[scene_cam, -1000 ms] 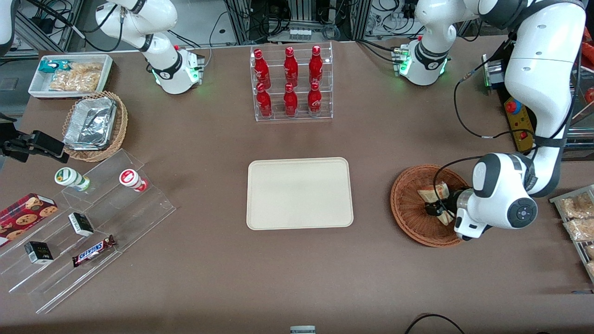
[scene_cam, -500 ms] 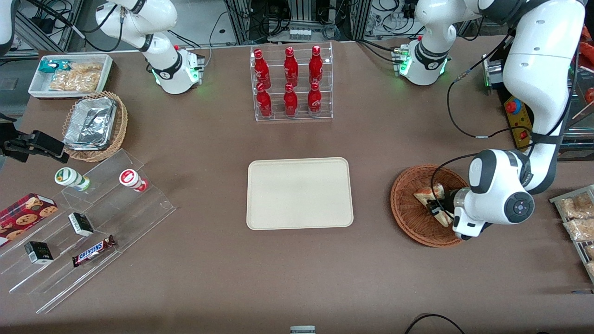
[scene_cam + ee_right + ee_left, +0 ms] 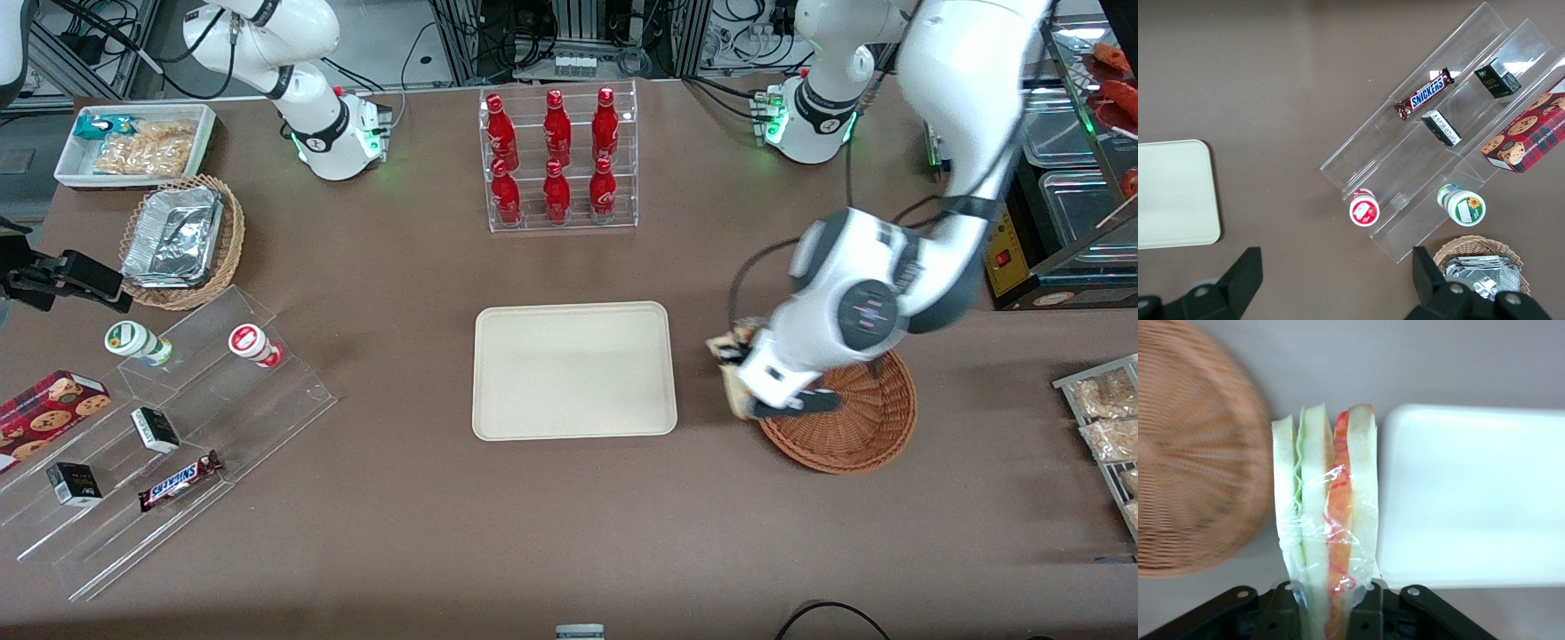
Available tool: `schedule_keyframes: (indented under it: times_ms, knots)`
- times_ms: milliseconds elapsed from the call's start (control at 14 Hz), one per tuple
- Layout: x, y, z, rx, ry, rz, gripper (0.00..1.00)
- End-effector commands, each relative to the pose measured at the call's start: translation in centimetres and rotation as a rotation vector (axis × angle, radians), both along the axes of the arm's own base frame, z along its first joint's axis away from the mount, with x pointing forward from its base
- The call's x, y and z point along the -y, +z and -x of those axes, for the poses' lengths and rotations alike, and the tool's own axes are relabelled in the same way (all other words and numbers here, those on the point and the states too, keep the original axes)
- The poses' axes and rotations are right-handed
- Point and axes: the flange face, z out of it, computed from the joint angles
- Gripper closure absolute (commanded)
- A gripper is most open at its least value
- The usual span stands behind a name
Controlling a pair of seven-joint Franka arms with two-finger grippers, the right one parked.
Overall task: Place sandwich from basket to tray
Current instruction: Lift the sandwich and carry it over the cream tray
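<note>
- The carry step is in hand: the sandwich [image 3: 736, 384] is out of the basket [image 3: 853, 427], held in the air over the bare bench [image 3: 569, 533] in the gap between the basket's rim and the tray [image 3: 573, 370].
- In the front view this sits right of centre, the tray at mid-frame and the basket just right of the load.
- The gripper [image 3: 742, 378] has its fingers [image 3: 1365, 613] clamped on the sandwich [image 3: 1328, 540] at one end, cut edge facing the wrist camera, red and green layers showing through the wrap.
- The arm reaches down from the upper right of the front view, elbow raised, wrist over the basket's rim and pointing toward the tray.
- Next, as I judge it: travel on until the sandwich is over the tray's [image 3: 1471, 493] flat middle, lower, then let go.
- The basket [image 3: 1198, 460] now looks empty.
</note>
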Motion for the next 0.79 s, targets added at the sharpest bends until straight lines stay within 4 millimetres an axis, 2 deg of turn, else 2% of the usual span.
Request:
schedule_keyframes:
  times_ms: [0, 71, 143, 357, 571, 714]
  knots:
    - [8.3, -2.0, 0.4, -0.006, -0.045, 0.049, 0.86]
    - [11.6, -3.2, 1.1, -0.004, -0.062, 0.06, 0.86]
    - [13.6, -5.0, 1.2, 0.008, -0.067, 0.047, 0.86]
    - [16.3, -9.7, 1.6, 0.045, -0.061, -0.051, 0.85]
    - [18.6, -11.6, 1.7, 0.054, -0.055, -0.055, 0.81]
    - [19.0, -12.0, 1.6, 0.055, -0.036, -0.054, 0.72]
